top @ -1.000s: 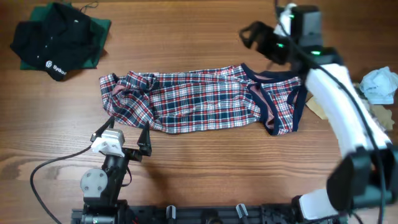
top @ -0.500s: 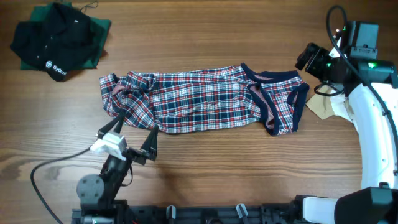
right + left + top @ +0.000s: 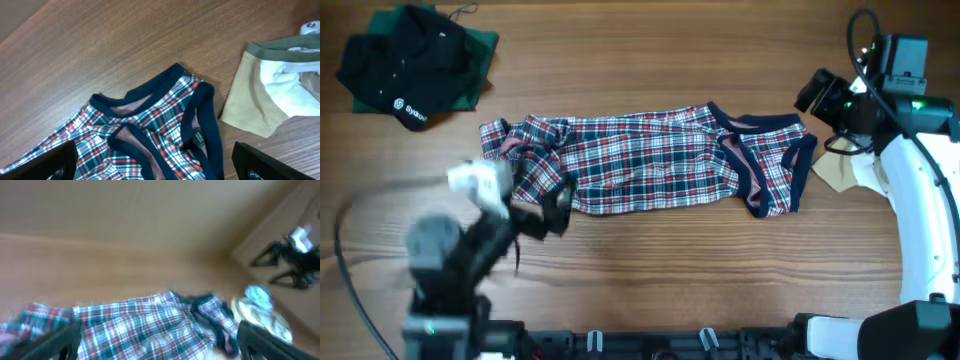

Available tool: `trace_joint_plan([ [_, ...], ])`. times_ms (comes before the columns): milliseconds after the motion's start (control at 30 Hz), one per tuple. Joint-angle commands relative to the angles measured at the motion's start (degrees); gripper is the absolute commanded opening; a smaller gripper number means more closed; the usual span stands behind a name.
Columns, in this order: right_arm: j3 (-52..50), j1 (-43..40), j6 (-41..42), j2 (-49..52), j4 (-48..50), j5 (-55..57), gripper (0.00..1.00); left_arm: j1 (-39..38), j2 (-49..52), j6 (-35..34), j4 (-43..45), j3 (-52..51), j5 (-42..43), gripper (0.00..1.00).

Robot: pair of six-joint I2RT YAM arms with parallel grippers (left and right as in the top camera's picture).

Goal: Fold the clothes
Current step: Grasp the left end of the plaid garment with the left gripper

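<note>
The plaid garment lies unfolded mid-counter. Your left end effector is near its left end and your right end effector is near its navy-edged end. Both are wide open and empty. Next, you likely grip an edge.

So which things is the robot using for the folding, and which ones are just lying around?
For the job:
- the plaid garment, bunched up at its left end
- the left claw and the right claw, both open

Just lying about:
- the black shirt, on top of a green cloth
- the tan and white cloth, beside the plaid's navy-edged end
</note>
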Motion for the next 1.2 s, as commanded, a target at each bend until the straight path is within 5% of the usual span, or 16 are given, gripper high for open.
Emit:
trace_joint_plan([
  [0,-0.46,-0.02,1.68,-0.50,-1.14,0.11,1.00,0.37,16.57,0.35,-11.06,16.17,1.60,1.00],
  [133,-0.46,0.00,1.68,-0.50,-1.81,-0.35,1.00,0.09,28.24,-5.20,-12.50,19.10,3.19,0.99],
  [267,-0.46,0.00,1.70,-0.50,-1.70,-0.35,1.00,-3.48,40.19,-23.74,-19.71,19.30,-16.22,1.00],
  [500,-0.46,0.00,1.68,-0.50,-1.70,-1.18,1.00,-5.46,52.96,-39.67,-23.10,19.30,-25.29,0.99],
  [633,-0.46,0.00,1.68,-0.50,-1.70,-1.18,1.00,-5.51,57.22,-42.82,-22.18,19.30,-33.31,0.99],
  [1167,-0.46,0.00,2.16,-0.39,-1.33,-2.03,1.00,-10.32,63.23,-36.57,-17.16,20.33,-29.86,0.99],
])
